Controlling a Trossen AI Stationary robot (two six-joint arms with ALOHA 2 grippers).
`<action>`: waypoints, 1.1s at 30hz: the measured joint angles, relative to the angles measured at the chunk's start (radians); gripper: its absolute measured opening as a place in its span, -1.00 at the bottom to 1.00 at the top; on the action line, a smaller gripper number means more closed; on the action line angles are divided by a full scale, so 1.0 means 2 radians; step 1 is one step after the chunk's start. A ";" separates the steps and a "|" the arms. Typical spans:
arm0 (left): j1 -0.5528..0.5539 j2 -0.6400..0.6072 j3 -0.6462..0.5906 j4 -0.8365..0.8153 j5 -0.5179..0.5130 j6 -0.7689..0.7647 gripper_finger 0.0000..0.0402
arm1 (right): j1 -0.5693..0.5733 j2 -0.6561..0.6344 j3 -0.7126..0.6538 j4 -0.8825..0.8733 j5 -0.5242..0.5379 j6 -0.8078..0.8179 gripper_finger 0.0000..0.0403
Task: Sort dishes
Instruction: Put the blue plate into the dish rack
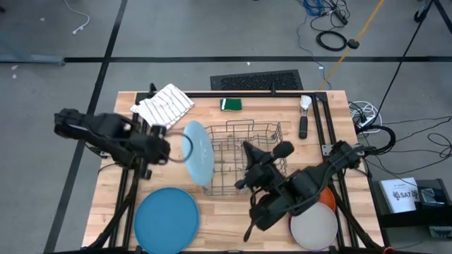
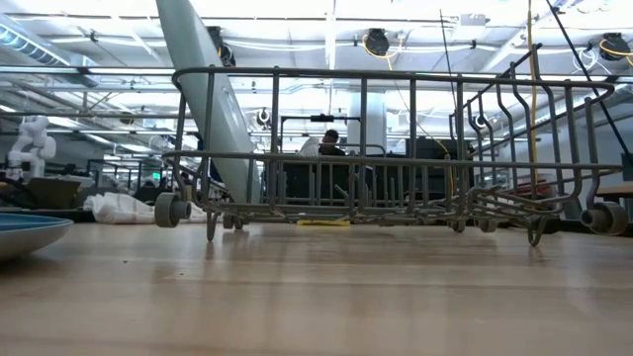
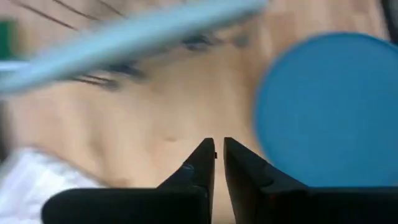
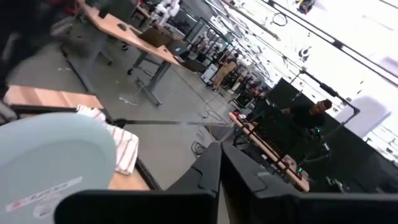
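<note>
A light blue plate (image 1: 198, 152) stands on edge at the left end of the wire dish rack (image 1: 247, 152), leaning against its wires in the low view (image 2: 210, 94). A darker blue plate (image 1: 167, 219) lies flat at the near left and shows in the left wrist view (image 3: 329, 106). An off-white plate (image 1: 314, 227) lies on an orange plate (image 1: 329, 198) at the near right. My left gripper (image 1: 167, 149) is shut and empty (image 3: 219, 155), just left of the light blue plate. My right gripper (image 1: 247, 149) is shut and empty (image 4: 219, 163), above the rack.
A white striped cloth (image 1: 164, 106) lies at the far left, with a green sponge (image 1: 231, 104) and a dark-handled tool (image 1: 304, 121) along the far edge. A person (image 2: 329, 143) sits in the room beyond the table.
</note>
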 joint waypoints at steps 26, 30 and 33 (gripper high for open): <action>-0.113 0.081 -0.229 0.101 0.150 -0.220 -0.56 | -0.012 -0.108 0.000 -0.005 -0.032 -0.053 -1.00; -0.156 0.072 -0.229 0.121 0.165 -0.216 -0.50 | -0.012 -0.108 0.000 -0.020 -0.031 -0.054 -1.00; -0.196 0.072 -0.229 0.144 0.168 -0.194 -0.54 | -0.012 -0.108 0.000 -0.033 -0.031 -0.050 -1.00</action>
